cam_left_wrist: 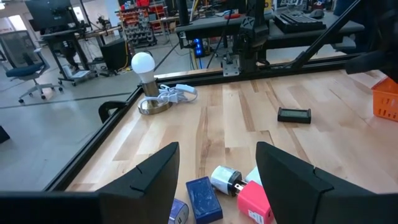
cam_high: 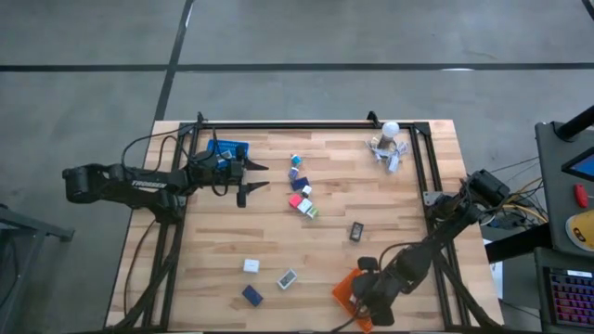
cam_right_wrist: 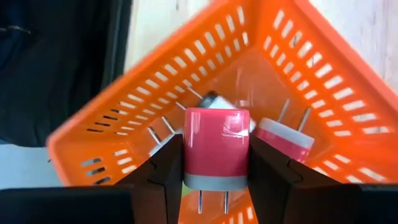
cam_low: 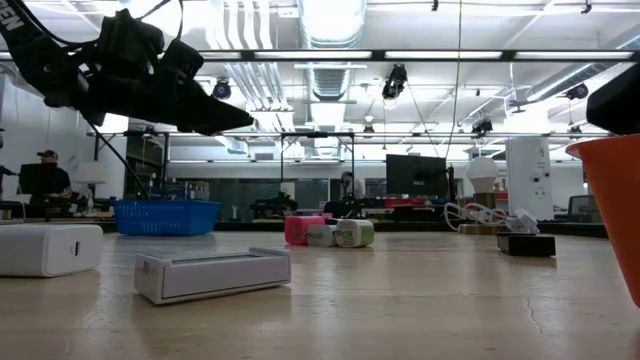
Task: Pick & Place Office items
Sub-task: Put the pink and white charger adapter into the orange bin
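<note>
My right gripper point(cam_high: 368, 281) is at the near right, over the orange mesh basket point(cam_high: 345, 295), shut on a red block with a grey end and two prongs point(cam_right_wrist: 216, 134). Three more pronged blocks point(cam_right_wrist: 283, 137) lie inside the basket point(cam_right_wrist: 323, 81). My left gripper point(cam_high: 257, 179) hovers open and empty at the far left, beside the blue basket point(cam_high: 227, 148). Loose office items lie flat on the wood: a cluster of small blocks point(cam_high: 302, 193) mid-table, a dark one point(cam_high: 356, 231), and white point(cam_high: 251, 265), white-teal point(cam_high: 287, 278) and blue point(cam_high: 251, 295) ones near the front. My right gripper pinches the red block by its two opposite sides point(cam_right_wrist: 189, 155) between its two fingers. The fingers slant steeply down into the basket's opening. The block's grey pronged end point(cam_right_wrist: 214, 182) faces back toward the wrist. Whether the block touches the basket floor I cannot tell.
A white light bulb on a metal base with a white cord stands at the far right. Black frame rails point(cam_high: 306, 126) run along the table's far, left and right sides. The middle front of the table is bare wood. A person point(cam_low: 45, 178) sits in the room beyond.
</note>
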Controlling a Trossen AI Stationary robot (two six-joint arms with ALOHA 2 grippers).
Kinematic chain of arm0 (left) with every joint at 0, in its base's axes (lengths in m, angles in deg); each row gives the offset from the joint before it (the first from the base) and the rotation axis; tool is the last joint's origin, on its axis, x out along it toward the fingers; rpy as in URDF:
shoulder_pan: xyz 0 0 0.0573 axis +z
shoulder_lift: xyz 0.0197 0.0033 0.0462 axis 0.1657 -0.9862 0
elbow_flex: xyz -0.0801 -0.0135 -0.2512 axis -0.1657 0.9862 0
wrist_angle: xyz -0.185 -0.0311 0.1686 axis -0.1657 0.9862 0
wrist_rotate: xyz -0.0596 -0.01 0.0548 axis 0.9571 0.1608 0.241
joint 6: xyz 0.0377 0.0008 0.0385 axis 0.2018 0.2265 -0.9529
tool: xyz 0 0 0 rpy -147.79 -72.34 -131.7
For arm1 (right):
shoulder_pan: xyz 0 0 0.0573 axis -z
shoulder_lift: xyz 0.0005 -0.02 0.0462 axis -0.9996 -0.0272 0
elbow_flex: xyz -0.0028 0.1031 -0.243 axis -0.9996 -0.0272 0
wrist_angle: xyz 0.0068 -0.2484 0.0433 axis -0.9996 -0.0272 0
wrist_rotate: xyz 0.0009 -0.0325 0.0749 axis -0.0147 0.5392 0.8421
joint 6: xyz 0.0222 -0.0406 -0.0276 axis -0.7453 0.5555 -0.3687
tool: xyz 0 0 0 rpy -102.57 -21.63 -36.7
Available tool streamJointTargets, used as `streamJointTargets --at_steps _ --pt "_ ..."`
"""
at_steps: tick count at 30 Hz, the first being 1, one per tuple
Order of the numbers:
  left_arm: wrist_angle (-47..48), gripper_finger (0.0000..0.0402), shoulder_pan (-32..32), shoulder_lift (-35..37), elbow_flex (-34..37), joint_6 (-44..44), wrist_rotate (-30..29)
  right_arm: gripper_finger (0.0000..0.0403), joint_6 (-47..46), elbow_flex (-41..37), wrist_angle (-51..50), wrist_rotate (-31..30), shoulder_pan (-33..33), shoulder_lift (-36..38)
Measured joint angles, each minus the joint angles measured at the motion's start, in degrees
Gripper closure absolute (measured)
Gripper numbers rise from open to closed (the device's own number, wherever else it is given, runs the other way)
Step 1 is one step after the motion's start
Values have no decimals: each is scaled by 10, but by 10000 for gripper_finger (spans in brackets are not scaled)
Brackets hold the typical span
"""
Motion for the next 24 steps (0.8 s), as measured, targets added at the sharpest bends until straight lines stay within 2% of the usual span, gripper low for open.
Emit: streamJointTargets --at_steps 13,15,20,24 --pt "0 186 0 0 0 0 0 277 -4 -13 7 0 3 1" --pt "0 186 0 0 0 0 0 255 -6 -12 6 0 3 1" --pt "0 186 0 0 0 0 0 159 -24 -9 4 -6 4 1" --pt "0 186 0 0 0 0 0 121 -42 -8 4 -6 4 1"
